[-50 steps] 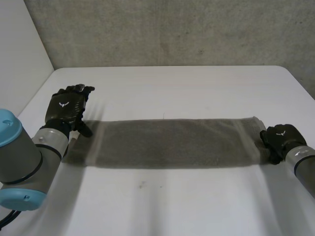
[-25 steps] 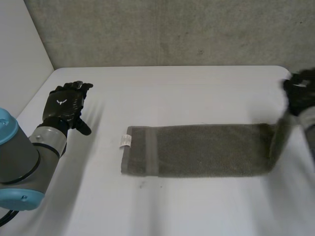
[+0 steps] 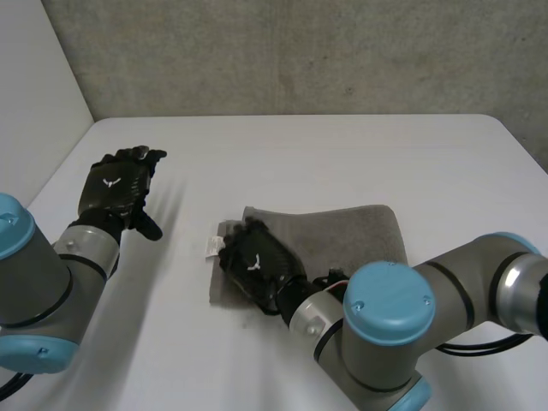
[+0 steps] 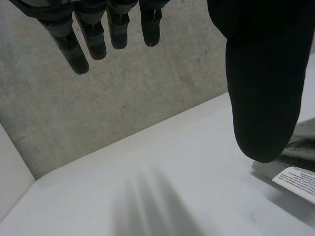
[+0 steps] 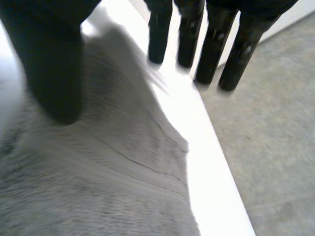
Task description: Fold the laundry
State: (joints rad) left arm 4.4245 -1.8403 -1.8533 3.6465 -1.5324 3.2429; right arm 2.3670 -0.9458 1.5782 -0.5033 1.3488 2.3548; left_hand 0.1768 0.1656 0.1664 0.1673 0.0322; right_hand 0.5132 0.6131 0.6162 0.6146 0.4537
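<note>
White table (image 3: 342,154): folded towel (image 3: 360,233); right robot hand (image 3: 257,265) open over it, left robot hand (image 3: 114,188) open.

The head camera sits high, behind and between the left arm (image 3: 34,282) and right arm (image 3: 402,325). It looks down across the white table (image 3: 342,154) to the concrete wall (image 3: 300,51). The left wrist camera rides close behind the left hand (image 3: 116,188), looking along its palm toward that wall. The right wrist camera hangs very near the towel (image 3: 351,231) under the right hand (image 3: 257,265), facing past the fingertips to the table's edge and the concrete wall. The towel's white label (image 3: 214,247), beside the right hand's fingers, shows in the head and left wrist views.
</note>
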